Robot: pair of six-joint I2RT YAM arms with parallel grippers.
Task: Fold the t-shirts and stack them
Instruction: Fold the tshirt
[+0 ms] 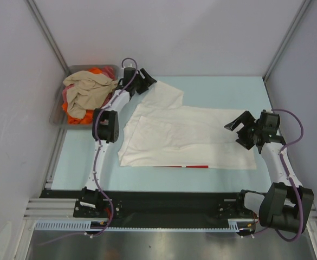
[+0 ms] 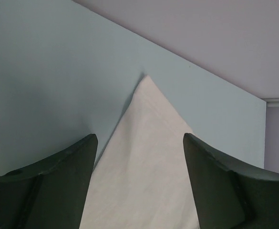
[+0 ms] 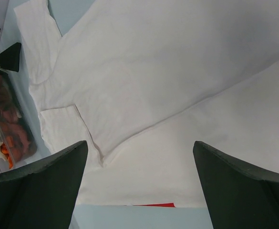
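The white t-shirt lies partly folded on the light blue table, a strip of red print showing at its near edge. It fills the right wrist view. My left gripper is open over the shirt's far-left sleeve corner. My right gripper is open and empty, above the shirt's right edge. Beige, orange and pink-red shirts lie bundled in the grey tray at the far left.
The grey tray also shows at the left edge of the right wrist view. White walls close in the table at the back and sides. A black rail runs along the near edge.
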